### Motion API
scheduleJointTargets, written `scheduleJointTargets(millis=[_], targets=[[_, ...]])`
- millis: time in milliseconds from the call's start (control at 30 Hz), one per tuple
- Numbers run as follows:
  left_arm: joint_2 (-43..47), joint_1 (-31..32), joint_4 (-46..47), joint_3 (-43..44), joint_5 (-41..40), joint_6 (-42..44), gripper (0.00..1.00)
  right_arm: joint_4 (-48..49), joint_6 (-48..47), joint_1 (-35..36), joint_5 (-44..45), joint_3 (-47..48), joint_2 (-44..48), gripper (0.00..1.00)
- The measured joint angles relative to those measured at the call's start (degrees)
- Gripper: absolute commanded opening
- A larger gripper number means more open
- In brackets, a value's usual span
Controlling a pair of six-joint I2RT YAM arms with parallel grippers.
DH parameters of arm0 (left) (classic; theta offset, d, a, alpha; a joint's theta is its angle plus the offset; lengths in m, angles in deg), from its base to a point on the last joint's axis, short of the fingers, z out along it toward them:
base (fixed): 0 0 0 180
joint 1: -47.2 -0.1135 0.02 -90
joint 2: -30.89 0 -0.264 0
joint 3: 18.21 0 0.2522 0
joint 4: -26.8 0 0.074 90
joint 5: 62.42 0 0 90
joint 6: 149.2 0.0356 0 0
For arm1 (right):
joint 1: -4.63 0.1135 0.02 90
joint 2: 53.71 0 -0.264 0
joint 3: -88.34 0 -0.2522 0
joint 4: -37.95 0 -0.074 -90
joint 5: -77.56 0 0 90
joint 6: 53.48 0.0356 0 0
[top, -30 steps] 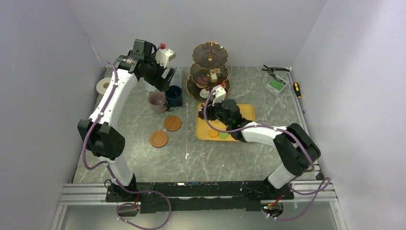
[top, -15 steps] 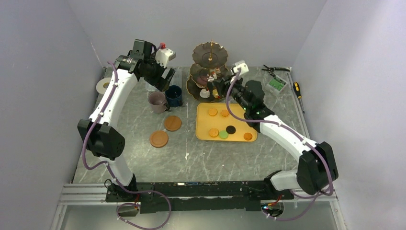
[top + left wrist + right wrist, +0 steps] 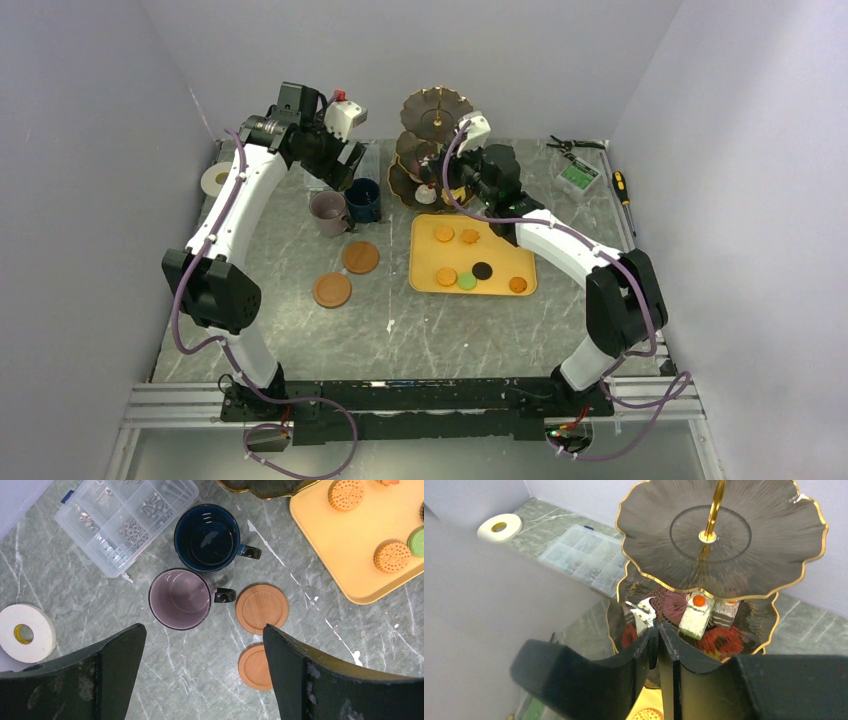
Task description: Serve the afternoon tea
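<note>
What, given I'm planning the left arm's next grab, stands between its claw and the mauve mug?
Nothing visible does. The left claw hangs open above the mauve mug. The navy mug sits close beside it and a brown coaster lies by its handle, neither in the path.

Bare table (image 3: 400,320) between coasters (image 3: 261,608) and tray (image 3: 500,290), mugs (image 3: 180,599) close beside plastic box (image 3: 125,515) far left, stand (image 3: 724,530) with top tier overhanging cakes (image 3: 696,617).

The left arm (image 3: 238,200) and right arm (image 3: 556,241) share white links, black joints, purple cables, black jaws.
</note>
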Motion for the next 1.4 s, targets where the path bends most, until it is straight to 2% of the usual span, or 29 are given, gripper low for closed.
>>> scheduleJointTargets(millis=[200,267,400,533,800,1133,1400], targets=[[0.0,0.0,0.02,0.0,0.02,0.0,0.93,1.66,1.05,0.2,2.73,-0.04,-0.83,0.29],[0.0,0.0,0.0,0.0,0.22,-0.02,0.93,3.26,1.44,0.52,4.02,-0.09,-1.03,0.33],[0.0,0.0,0.0,0.0,0.87,-0.2,0.93,6.8,2.21,1.25,6.97,-0.22,-2.56,0.48],[-0.13,0.0,-0.33,0.35,1.09,-0.22,0.93,7.74,2.73,1.81,8.37,-0.26,-4.44,0.54],[-3.69,-0.04,-1.11,7.76,4.11,-0.11,0.93,8.76,2.99,2.16,9.84,-3.67,-3.5,0.65],[-12.66,0.72,-2.49,22.64,9.81,0.7,0.93,8.28,2.86,2.16,10.45,-8.35,7.91,0.64],[-14.45,4.39,3.06,23.67,16.48,2.19,0.93,2.67,2.93,1.46,11.56,-13.79,21.07,0.61]])
